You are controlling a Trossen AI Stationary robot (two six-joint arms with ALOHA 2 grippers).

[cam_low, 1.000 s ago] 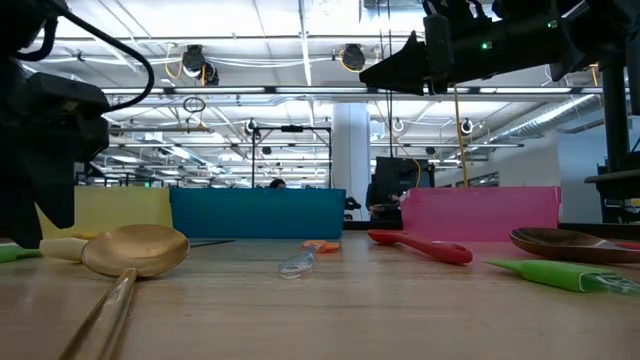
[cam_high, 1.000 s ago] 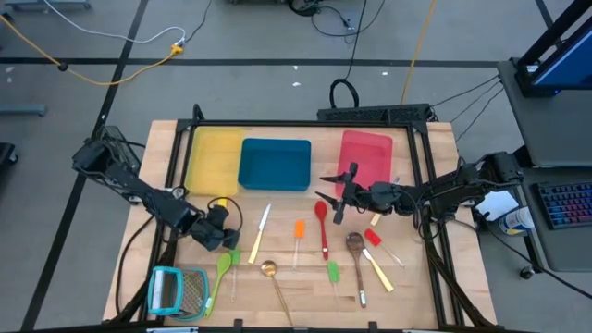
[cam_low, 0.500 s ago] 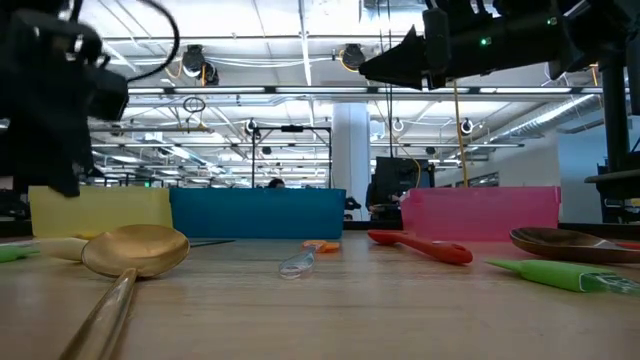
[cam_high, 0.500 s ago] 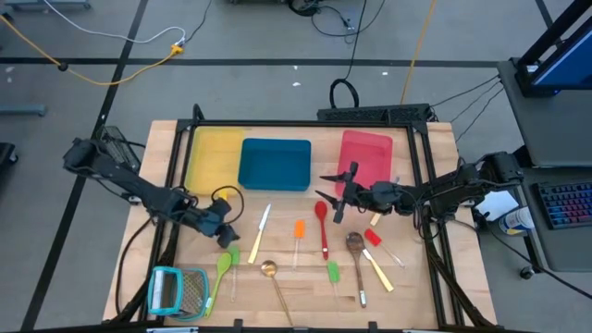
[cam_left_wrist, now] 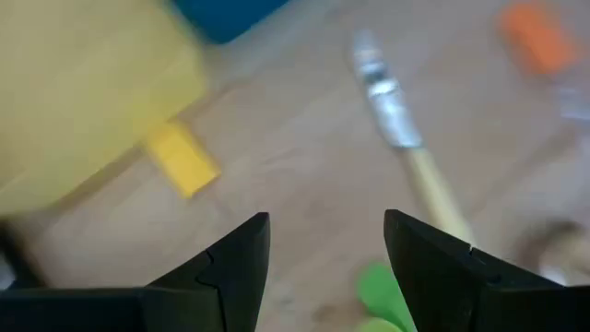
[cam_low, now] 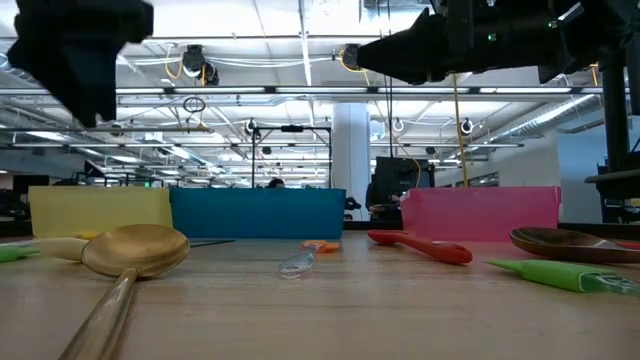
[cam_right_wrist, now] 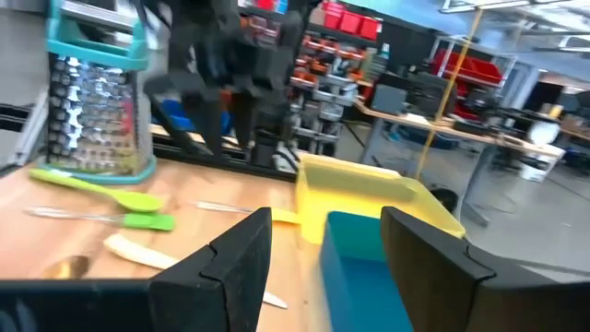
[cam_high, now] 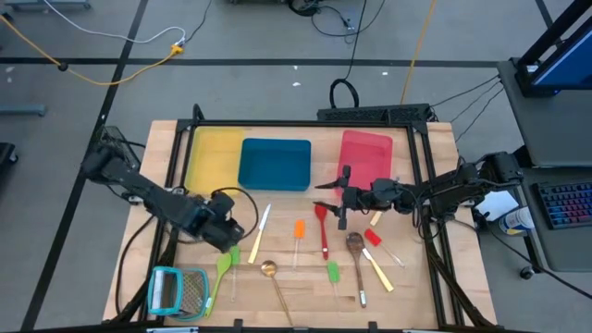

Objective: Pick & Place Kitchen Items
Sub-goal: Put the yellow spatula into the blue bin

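Several slim utensils lie flat on the wooden table: a cream-handled knife (cam_high: 262, 228), an orange tool (cam_high: 299, 229), a red spoon (cam_high: 323, 227), a brass spoon (cam_high: 271, 276), two green spatulas (cam_high: 223, 268) (cam_high: 333, 273), a wooden spoon (cam_high: 355, 248) and a red-tipped tool (cam_high: 374, 238). My left gripper (cam_high: 228, 237) is open and empty, above the table near the knife (cam_left_wrist: 406, 138) and a small yellow tool (cam_left_wrist: 184, 157). My right gripper (cam_high: 331, 202) is open and empty, above the red spoon's bowl, well clear of the table in the low view (cam_low: 400, 55).
Yellow (cam_high: 209, 157), blue (cam_high: 275, 164) and red (cam_high: 366, 151) trays stand in a row along the table's far side. A teal-framed grater (cam_high: 178, 289) lies at the near left corner. A dark frame runs along the table's edges.
My left gripper has risen well clear of the table by the knife and shifted slightly toward the table's far side. My right gripper has shifted a little toward the table's left and near side, above the red spoon. No utensil has moved.
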